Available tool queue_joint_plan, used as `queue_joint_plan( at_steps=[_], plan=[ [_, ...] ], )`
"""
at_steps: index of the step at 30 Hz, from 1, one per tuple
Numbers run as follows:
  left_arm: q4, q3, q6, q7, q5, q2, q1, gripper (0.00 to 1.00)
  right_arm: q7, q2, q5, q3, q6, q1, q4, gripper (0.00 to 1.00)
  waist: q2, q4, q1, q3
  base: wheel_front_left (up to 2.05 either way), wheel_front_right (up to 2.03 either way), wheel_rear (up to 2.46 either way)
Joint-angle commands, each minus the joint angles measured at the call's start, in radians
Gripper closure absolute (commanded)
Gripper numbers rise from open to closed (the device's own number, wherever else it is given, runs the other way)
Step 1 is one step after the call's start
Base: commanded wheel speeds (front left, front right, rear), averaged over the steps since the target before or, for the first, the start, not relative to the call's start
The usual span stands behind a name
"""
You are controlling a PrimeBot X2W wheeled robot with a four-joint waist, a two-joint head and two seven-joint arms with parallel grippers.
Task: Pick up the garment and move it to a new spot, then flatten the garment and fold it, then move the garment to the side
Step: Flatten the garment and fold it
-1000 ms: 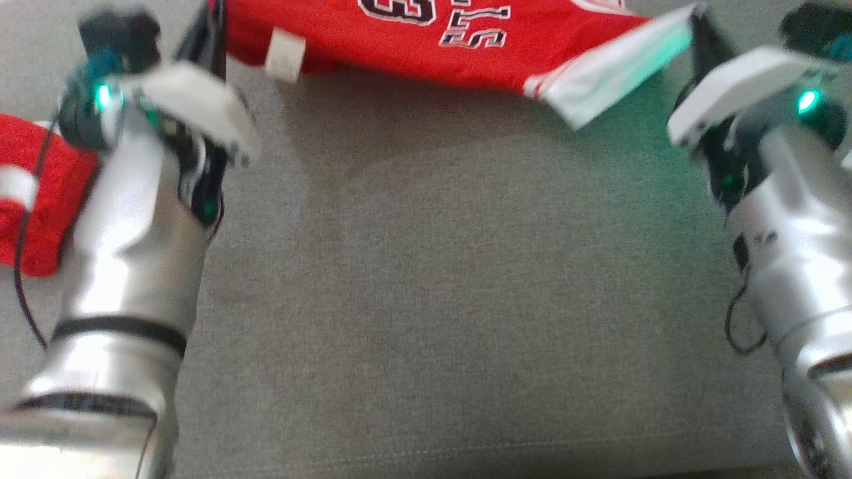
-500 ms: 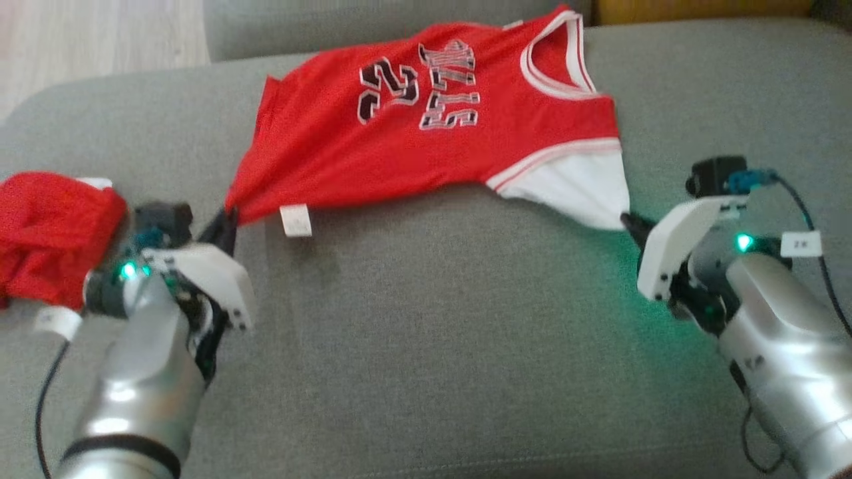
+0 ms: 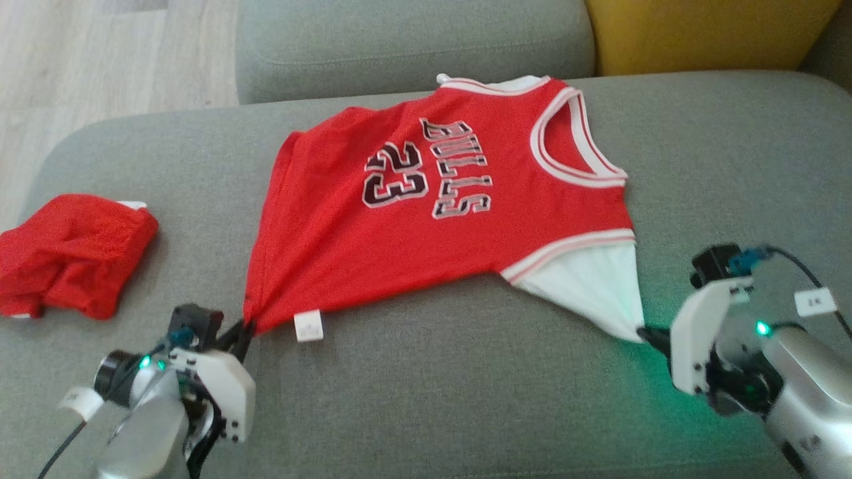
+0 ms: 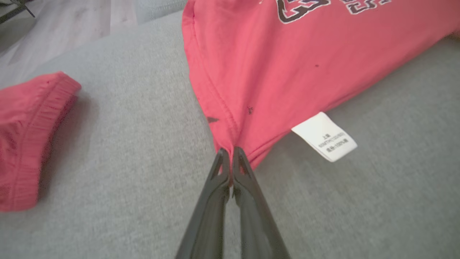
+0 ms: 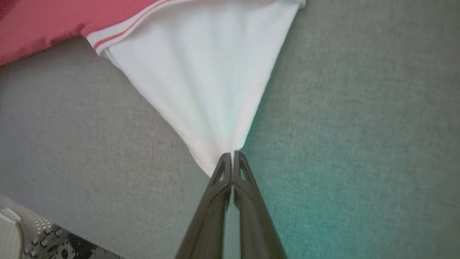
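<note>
The red jersey (image 3: 426, 219) is down on the grey sofa (image 3: 432, 412) now, number and lettering face up, neck hole towards the robot's right. A second ago it sat at the very top of the robot's head view, with a shadow under it as though it were held clear of the seat. Much of that shift is the arms lowering the jersey and drawing it back towards the robot, and the cloth does look laid out rather than hanging. The left end effector (image 3: 243, 329) is clenched on the near hem corner, just beside the white care label (image 3: 309, 326). The right end effector (image 3: 649, 334) is clenched on the end of the near white sleeve. Both pinched corners are drawn to points, with creases fanning out from them, so the near edge is under tension. To me the carry to a new spot is about done and the flattening is under way. The far side looks more rumpled than the near one. A crumpled red bundle (image 3: 66, 259) lies well apart on the robot's left, untouched.
</note>
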Motion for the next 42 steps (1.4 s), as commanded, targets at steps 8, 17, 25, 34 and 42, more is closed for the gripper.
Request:
queue_joint_plan(
  at_steps=[8,17,25,34,42],
  plan=[
    [-0.131,-0.001,0.001,0.031,-0.017,0.091,0.058,1.00,0.141,-0.134,0.070,-0.016,-0.001,0.087,-0.108,1.00,-0.0001,0.020,0.0000,-0.027,0.00,0.00,0.00],
    [-0.272,-0.039,0.006,0.068,-0.019,0.112,0.138,1.00,0.317,-0.231,0.108,-0.123,-0.001,0.188,-0.163,1.00,-0.0001,0.020,0.0000,-0.050,0.00,0.00,0.00],
    [-0.390,-0.061,0.004,0.145,-0.060,0.165,0.238,1.00,0.424,-0.229,0.086,-0.226,-0.001,0.274,-0.249,1.00,-0.0001,0.021,0.0000,-0.066,0.00,0.00,0.00],
    [-0.628,-0.110,0.002,0.281,-0.177,0.292,0.352,1.00,0.588,-0.237,0.033,-0.349,-0.001,0.385,-0.353,1.00,-0.0001,0.043,0.0000,-0.082,0.00,0.00,0.00],
    [-0.783,-0.116,0.009,0.354,-0.227,0.357,0.387,1.00,0.674,-0.197,-0.027,-0.494,-0.001,0.421,-0.469,1.00,-0.0001,0.053,0.0000,-0.076,0.00,0.00,0.00]
  ],
)
